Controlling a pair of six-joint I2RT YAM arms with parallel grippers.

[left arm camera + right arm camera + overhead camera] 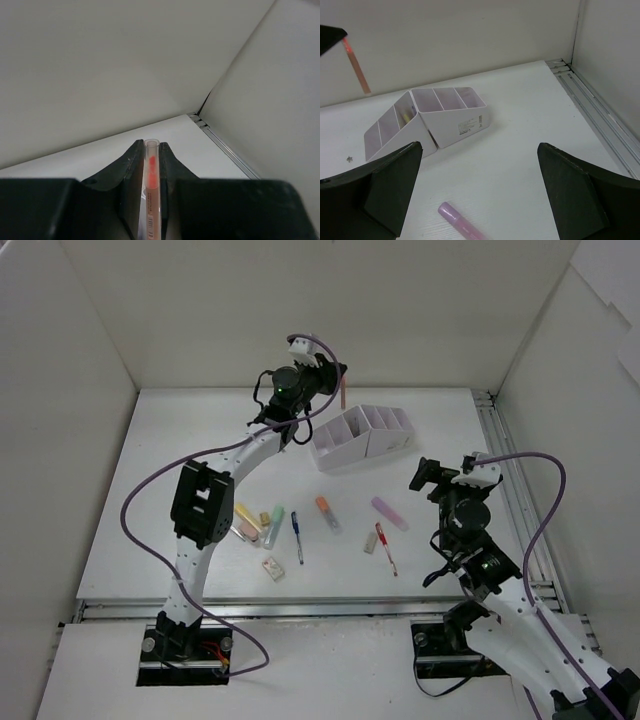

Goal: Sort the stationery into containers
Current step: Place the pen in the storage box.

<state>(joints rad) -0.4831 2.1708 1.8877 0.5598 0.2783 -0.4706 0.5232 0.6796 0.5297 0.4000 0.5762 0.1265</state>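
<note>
The left arm (215, 480) reaches far across the table (180, 440), raised up high. The left gripper (335, 375) pinches an orange pen (343, 392), which hangs in the air near the left end of the organizer (362, 436). The right arm (500, 590) is bent near its base. The right gripper (432, 478) faces the organizer, jaws wide and holding nothing.

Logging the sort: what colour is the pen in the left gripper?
The pen is orange-red; left wrist view.
</note>
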